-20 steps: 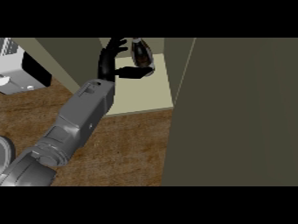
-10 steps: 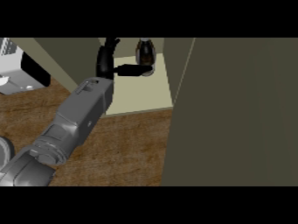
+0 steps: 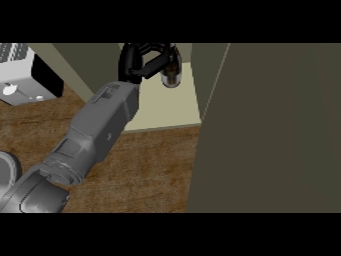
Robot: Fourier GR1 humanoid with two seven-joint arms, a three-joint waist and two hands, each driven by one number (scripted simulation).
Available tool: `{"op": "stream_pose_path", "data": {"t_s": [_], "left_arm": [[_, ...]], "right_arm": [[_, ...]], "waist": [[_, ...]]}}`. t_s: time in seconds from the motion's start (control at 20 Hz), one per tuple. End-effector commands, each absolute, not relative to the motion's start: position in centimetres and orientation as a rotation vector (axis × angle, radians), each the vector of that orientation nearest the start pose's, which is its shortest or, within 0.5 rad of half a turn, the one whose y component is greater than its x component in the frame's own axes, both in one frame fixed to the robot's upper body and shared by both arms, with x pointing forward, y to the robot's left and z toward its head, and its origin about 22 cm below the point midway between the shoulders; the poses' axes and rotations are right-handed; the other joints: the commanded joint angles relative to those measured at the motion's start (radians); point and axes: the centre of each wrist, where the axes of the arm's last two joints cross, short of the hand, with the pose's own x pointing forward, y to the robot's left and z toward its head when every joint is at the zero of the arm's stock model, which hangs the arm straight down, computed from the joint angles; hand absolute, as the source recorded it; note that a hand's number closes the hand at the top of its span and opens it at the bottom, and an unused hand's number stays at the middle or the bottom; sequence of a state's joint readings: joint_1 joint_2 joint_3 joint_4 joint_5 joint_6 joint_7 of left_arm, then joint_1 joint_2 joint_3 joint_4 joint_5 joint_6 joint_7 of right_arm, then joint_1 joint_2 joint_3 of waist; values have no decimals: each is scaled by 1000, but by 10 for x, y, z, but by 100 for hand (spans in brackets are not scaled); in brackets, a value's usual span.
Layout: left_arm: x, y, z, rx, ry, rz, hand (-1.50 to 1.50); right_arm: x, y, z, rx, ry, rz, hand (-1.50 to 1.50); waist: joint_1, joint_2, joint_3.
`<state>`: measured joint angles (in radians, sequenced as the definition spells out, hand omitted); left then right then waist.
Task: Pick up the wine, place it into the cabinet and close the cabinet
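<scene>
Left robot hand point(image 3: 140, 61) curls its fingers beside the wine point(image 3: 171, 74) — a dark bottle standing just inside the open cabinet point(image 3: 173, 107), on its pale floor. Right of it stands the cabinet door point(image 3: 284, 130), ajar. A toaster point(image 3: 18, 75) sits on the brown counter point(image 3: 151, 170) at left.

A kitchen: wood-grain counter point(image 3: 143, 165), toaster point(image 3: 18, 75), open beige cabinet point(image 3: 276, 125).

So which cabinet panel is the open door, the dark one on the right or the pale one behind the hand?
The dark panel at right: it swings out over the counter, while the pale panel lies inside, by the left hand.
</scene>
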<state>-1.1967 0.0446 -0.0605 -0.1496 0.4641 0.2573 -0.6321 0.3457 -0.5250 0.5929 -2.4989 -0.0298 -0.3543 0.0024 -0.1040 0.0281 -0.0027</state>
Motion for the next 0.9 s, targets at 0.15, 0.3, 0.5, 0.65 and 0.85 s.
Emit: {"op": "stream_pose_path", "data": {"t_s": [0.15, 0.3, 0.5, 0.65, 0.85], "left_arm": [[445, 90, 71, -193, -1849, 8, -150], [445, 98, 66, -234, -1841, -10, -150], [439, 88, 57, -255, -1825, 9, -150], [439, 86, 63, -247, -1816, 18, -150], [437, 84, 64, -307, -1825, 13, -150]], "right_arm": [[70, -203, 183, 291, -1946, 211, -150], [65, -205, 187, 264, -1946, 189, -150], [63, -206, 193, 283, -1954, 186, -150], [60, -206, 192, 236, -1962, 180, -150], [58, -204, 193, 249, -1923, 187, -150]], "waist": [[34, -11, 2], [46, -20, 2], [63, -25, 2], [66, -31, 2], [73, -35, 1]]}}
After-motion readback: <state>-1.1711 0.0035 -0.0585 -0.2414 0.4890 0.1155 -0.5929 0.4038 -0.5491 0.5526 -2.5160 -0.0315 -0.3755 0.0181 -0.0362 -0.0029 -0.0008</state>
